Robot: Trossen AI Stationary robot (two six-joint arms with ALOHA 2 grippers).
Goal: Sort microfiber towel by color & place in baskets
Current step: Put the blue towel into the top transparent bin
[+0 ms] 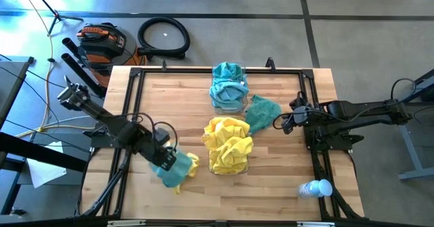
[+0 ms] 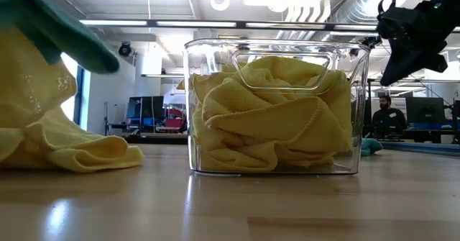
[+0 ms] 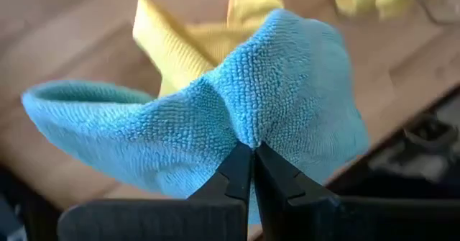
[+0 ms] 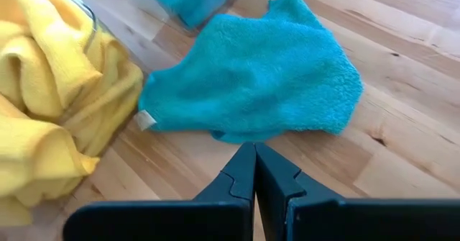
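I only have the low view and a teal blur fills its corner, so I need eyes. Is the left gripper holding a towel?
Observer: Yes. The left gripper is shut on a teal towel, as its wrist view shows.
Operator: Anything under it?
Observer: A yellow towel reaches down to the table from under the teal one.
Operator: Where is the teal basket?
Observer: Behind your yellow basket; the teal basket sits at the table's far edge, towels heaped in it.
Operator: Any other teal loose?
Observer: One loose teal towel lies flat in front of the shut right gripper, which holds nothing.
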